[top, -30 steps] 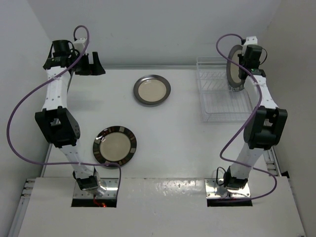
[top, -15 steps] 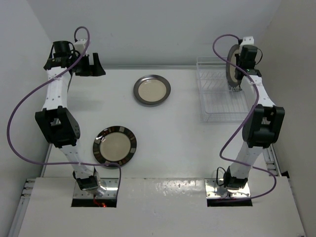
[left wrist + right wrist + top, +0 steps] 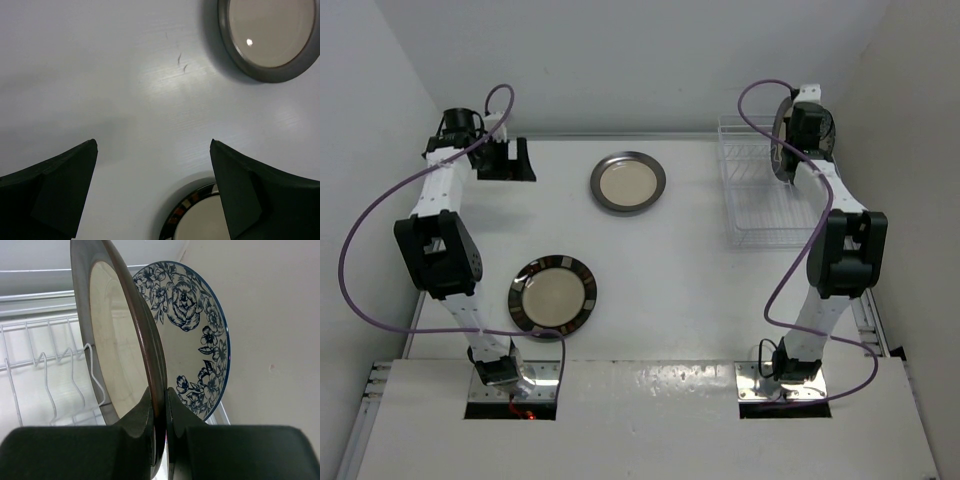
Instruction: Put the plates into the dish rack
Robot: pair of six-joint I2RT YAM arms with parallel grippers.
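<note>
Your right gripper (image 3: 160, 407) clamps a grey-rimmed plate (image 3: 117, 335) upright over the dish rack (image 3: 765, 215), just beside the upright floral plate (image 3: 197, 335). Your left gripper (image 3: 152, 190) hangs spread, well left of the rack.

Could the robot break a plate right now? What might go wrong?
Maybe. The right gripper pinches the grey-rimmed plate only by its edge, so it could slip or swing. That plate stands upright very near the floral plate, so the two might knock together. It also has to land between the thin wires of the dish rack; if it misses, it could tip over.
</note>
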